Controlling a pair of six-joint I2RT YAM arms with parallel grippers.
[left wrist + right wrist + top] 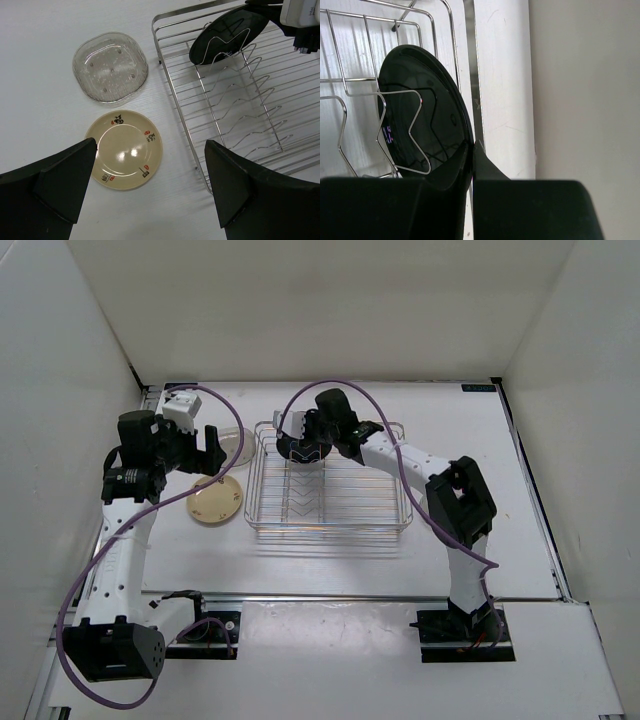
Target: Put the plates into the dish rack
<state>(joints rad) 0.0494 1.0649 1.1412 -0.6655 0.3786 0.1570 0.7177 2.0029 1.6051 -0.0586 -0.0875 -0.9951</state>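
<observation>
My right gripper pinches the rim of the stiff, glossy, probably slippery black plate standing in the far divider of the dish rack; my left gripper gapes above the cream plate on the bench.

Left arm: smooth white tubular links between chunky black joint housings.
Right arm: the same white shells, with a black elbow block.
Cables: a thin purple cable loops along each arm.
Bases: black blocks on flat black mounting plates.
Wrist camera: a white boxy housing.
Left gripper: matte black, broad wedge-shaped fingers.
Right gripper: matte black, flat-faced fingers.
</observation>
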